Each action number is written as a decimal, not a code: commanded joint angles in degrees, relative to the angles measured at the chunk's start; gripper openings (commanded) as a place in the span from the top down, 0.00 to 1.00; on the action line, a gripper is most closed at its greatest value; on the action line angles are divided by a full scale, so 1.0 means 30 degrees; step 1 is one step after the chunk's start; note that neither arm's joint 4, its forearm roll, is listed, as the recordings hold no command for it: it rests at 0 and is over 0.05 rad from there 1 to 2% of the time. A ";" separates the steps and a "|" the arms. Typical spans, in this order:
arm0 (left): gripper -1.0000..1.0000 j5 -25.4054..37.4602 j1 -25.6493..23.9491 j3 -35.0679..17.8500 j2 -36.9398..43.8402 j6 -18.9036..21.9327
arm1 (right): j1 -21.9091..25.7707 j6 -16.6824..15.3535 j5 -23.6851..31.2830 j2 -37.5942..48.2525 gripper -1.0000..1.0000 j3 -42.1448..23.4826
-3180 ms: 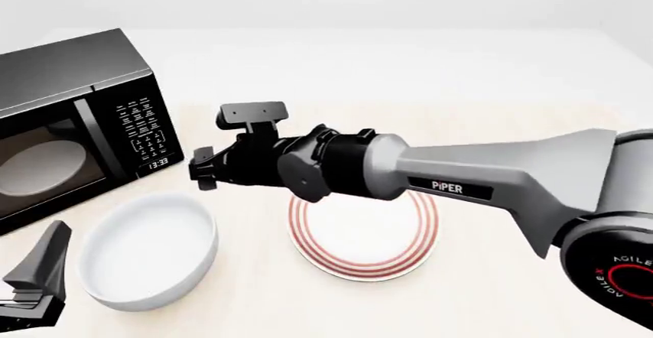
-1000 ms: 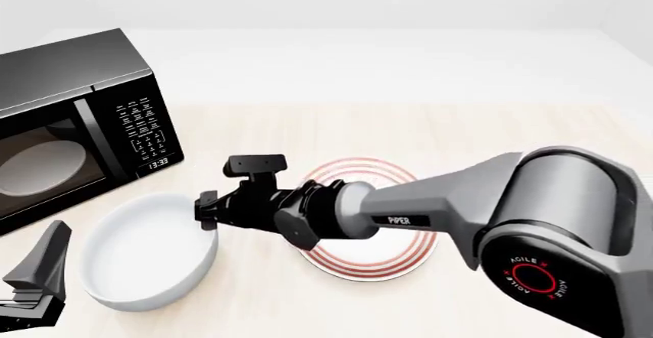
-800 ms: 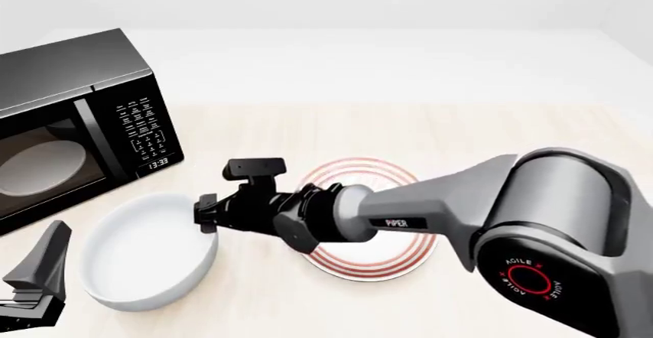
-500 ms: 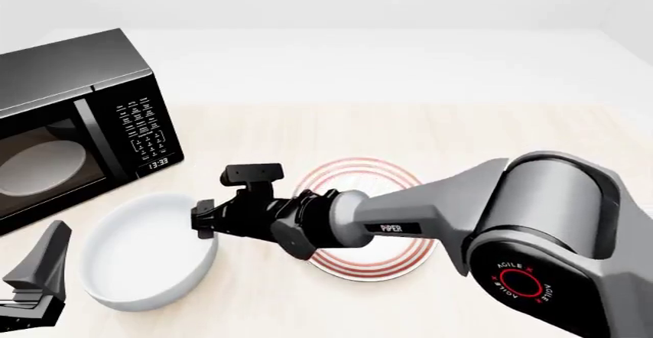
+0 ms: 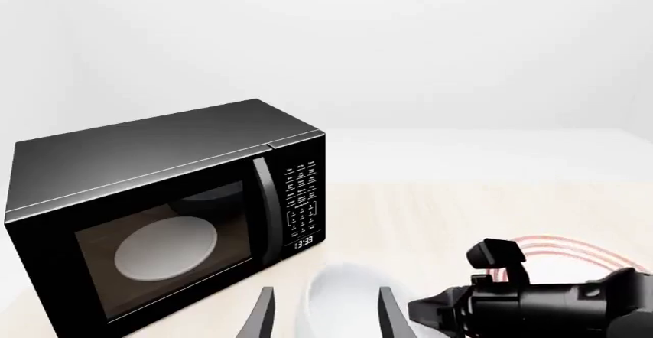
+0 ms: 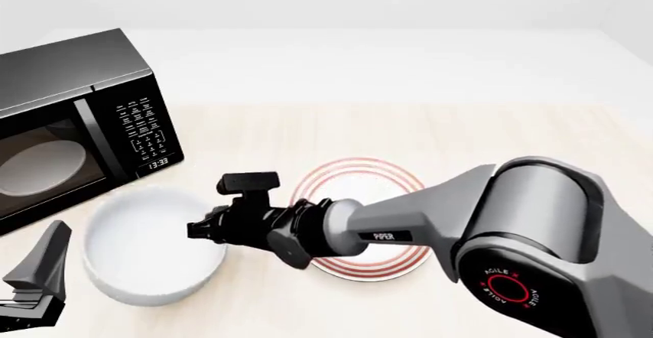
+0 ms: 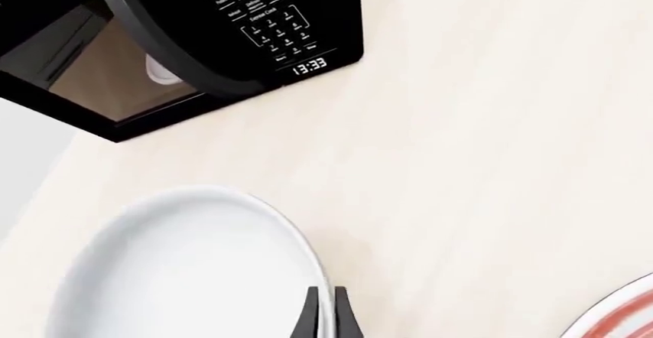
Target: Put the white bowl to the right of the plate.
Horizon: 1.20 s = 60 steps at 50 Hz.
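Note:
The white bowl (image 6: 143,250) sits at the front left of the table, left of the plate (image 6: 393,189) with red rings. My right arm reaches across the plate, and my right gripper (image 6: 197,231) is at the bowl's right rim. In the right wrist view its fingers (image 7: 326,315) are pinched onto the rim of the bowl (image 7: 183,269), and the plate's edge (image 7: 625,311) shows at the corner. My left gripper (image 6: 36,281) is open and empty at the front left edge. In the left wrist view its fingers (image 5: 323,319) frame the bowl (image 5: 342,300).
A black microwave (image 6: 72,116) stands at the left, behind the bowl, with a pale oval disc (image 6: 41,166) behind its door. The right arm's large grey link (image 6: 531,238) covers the table's front right.
My right gripper has come down onto the bowl's right rim. The bowl has shifted slightly. The left gripper has not moved.

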 commanded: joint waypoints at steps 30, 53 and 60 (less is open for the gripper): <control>0.00 0.0000 0.0000 0.0000 0.0000 0.0000 | -0.3417 -0.4437 0.4629 -0.7572 1.00 0.1063; 0.00 0.0000 0.0000 0.0000 0.0000 0.0000 | -0.9924 -0.4998 0.2628 -1.4867 1.00 0.9618; 0.00 0.0000 0.0000 0.0000 0.0000 0.0000 | -1.1888 -0.4829 0.1926 -1.6924 1.00 1.2489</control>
